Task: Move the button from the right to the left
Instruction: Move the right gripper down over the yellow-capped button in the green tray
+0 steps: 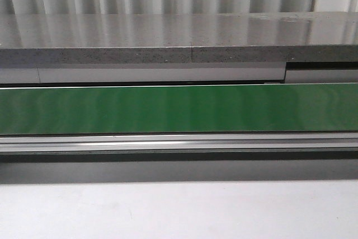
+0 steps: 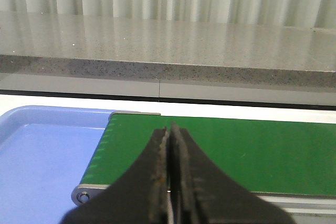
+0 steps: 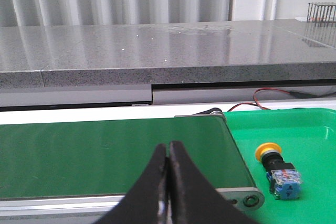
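The button (image 3: 278, 169), with a yellow mushroom cap, black collar and blue-grey block, lies on its side in the green tray (image 3: 304, 129), just past the right end of the green conveyor belt (image 3: 110, 156). It shows only in the right wrist view. My right gripper (image 3: 169, 148) is shut and empty over the belt, apart from the button. My left gripper (image 2: 169, 129) is shut and empty over the left end of the belt (image 2: 236, 150), beside the blue tray (image 2: 37, 150). Neither gripper shows in the front view.
A grey speckled stone counter (image 1: 179, 43) runs behind the belt (image 1: 179, 107). The belt's metal frame (image 1: 179, 143) runs along its near side. Red and black wires (image 3: 268, 100) lie behind the green tray. A wire rack (image 3: 321, 12) stands on the counter at far right.
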